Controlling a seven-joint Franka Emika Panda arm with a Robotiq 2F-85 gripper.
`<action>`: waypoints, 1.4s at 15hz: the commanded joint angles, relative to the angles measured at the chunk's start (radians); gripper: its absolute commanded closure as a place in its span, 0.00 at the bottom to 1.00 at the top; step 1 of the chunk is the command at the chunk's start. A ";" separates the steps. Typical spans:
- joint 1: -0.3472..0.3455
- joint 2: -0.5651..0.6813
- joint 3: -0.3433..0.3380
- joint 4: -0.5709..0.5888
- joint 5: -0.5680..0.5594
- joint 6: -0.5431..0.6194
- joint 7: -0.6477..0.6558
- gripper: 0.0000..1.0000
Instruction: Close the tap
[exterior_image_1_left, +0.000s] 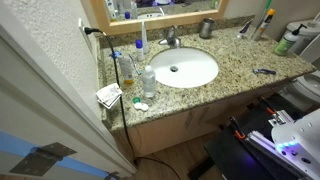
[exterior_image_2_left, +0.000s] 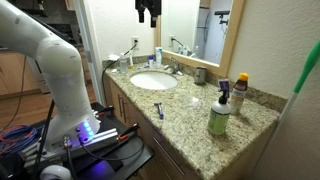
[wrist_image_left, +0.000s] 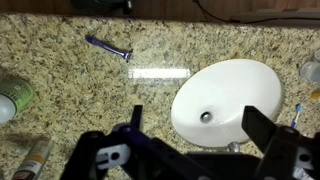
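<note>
The tap (exterior_image_1_left: 172, 40) is a small silver faucet at the back rim of the white oval basin (exterior_image_1_left: 195, 72). It also shows in an exterior view (exterior_image_2_left: 172, 68) behind the basin (exterior_image_2_left: 153, 82). My gripper (exterior_image_2_left: 147, 13) hangs high above the basin, well clear of the tap. In the wrist view the gripper (wrist_image_left: 198, 125) is open and empty, looking down on the basin (wrist_image_left: 230, 90). Only a small metal tip of the tap (wrist_image_left: 233, 147) shows there; the rest is hidden by the gripper body.
A round metal cup (exterior_image_1_left: 207, 28) stands beside the tap. Clear bottles (exterior_image_1_left: 148, 80) stand at one side of the basin. A blue razor (wrist_image_left: 108, 47) lies on the granite counter (exterior_image_1_left: 240, 65), and a green bottle (exterior_image_2_left: 219, 115) stands near the counter's end. A mirror covers the wall behind.
</note>
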 joint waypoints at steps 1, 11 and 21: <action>-0.018 0.005 0.011 0.002 0.009 -0.001 -0.010 0.00; 0.056 0.158 0.165 -0.168 0.074 0.310 0.113 0.00; 0.056 0.287 0.253 -0.200 -0.002 0.481 0.197 0.00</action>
